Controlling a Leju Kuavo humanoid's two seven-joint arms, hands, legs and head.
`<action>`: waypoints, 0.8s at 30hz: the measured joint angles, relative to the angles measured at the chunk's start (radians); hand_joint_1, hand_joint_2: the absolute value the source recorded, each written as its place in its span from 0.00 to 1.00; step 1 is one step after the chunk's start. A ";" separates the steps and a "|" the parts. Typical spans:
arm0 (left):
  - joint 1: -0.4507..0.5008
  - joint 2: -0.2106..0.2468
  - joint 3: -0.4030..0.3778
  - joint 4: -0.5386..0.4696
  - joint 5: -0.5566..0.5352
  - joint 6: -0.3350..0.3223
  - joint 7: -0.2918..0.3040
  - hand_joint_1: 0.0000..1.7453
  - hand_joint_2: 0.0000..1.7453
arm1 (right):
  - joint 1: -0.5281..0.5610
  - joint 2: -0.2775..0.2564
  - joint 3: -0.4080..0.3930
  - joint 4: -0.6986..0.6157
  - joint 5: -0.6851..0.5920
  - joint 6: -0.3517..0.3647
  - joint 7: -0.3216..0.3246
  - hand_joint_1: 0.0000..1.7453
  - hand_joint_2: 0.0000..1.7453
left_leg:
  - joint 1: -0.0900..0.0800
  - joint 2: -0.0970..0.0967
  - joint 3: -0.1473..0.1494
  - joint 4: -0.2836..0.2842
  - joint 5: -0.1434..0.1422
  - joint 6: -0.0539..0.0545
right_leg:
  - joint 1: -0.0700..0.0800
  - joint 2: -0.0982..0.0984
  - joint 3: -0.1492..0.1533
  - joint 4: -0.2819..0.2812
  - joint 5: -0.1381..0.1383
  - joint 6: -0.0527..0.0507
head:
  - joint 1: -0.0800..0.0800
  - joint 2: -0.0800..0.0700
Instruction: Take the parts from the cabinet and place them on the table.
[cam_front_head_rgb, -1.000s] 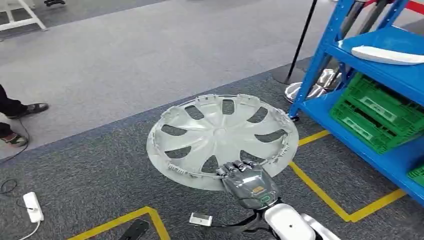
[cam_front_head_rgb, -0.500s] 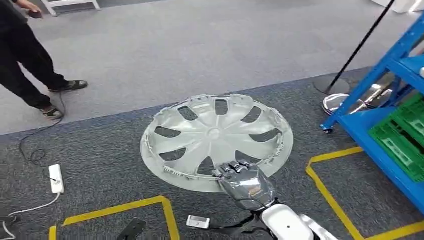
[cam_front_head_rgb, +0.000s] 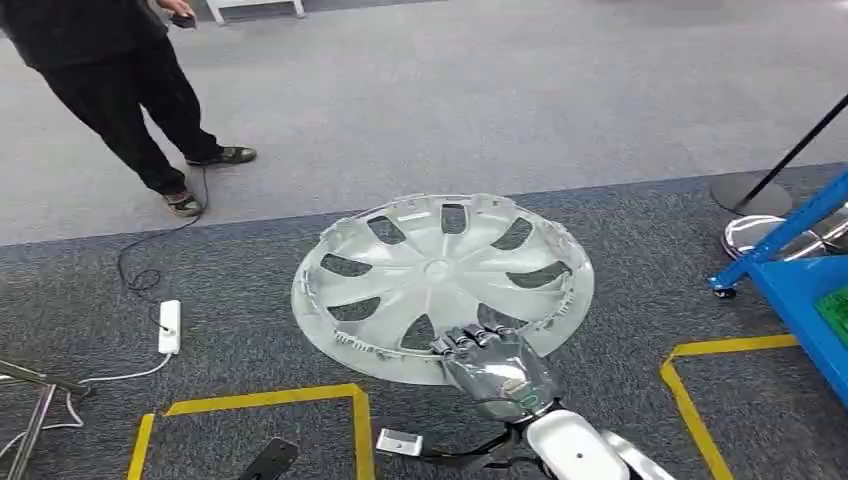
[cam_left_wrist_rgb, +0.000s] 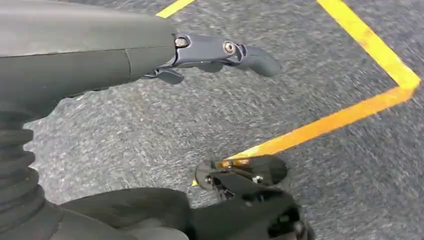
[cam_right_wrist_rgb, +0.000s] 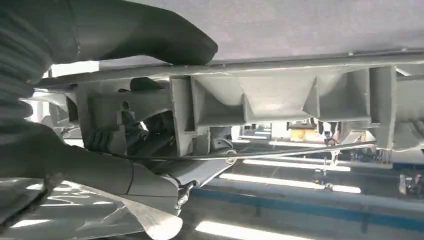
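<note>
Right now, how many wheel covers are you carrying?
1: a silver wheel cover, held flat above the carpet by its near rim in the right hand. The left hand holds nothing.

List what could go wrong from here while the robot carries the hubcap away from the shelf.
The right hand grips the hubcap at one edge only, so the wide disc hangs out unsupported and could tilt or slip. A person stands ahead on the left, possibly in the hubcap's way if the robot walks there. A power strip and its cable lie on the carpet, a possible snag for the feet. The left hand holds nothing, so it offers no backup.
</note>
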 joint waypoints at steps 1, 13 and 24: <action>-0.003 0.000 0.000 0.000 0.000 0.000 0.000 0.00 1.00 | 0.000 0.000 0.000 0.000 0.000 0.000 0.001 0.95 1.00 | 0.002 0.026 -0.032 0.069 -0.035 -0.006 | 0.003 -0.016 0.001 0.000 -0.002 -0.004 | 0.001 0.000; -0.012 -0.001 0.000 0.000 -0.003 0.002 0.002 0.00 1.00 | -0.004 0.000 0.000 0.000 0.000 0.000 -0.003 0.95 1.00 | -0.025 0.095 0.031 -0.059 0.031 0.037 | 0.023 -0.171 0.018 -0.001 -0.023 0.013 | 0.002 0.000; -0.021 -0.012 0.001 0.000 -0.006 -0.005 0.004 0.00 1.00 | -0.018 -0.002 0.000 0.002 0.000 0.003 -0.016 0.95 1.00 | 0.004 -0.045 0.044 -0.059 0.032 0.032 | -0.014 0.052 -0.022 0.034 -0.006 0.055 | 0.012 0.000</action>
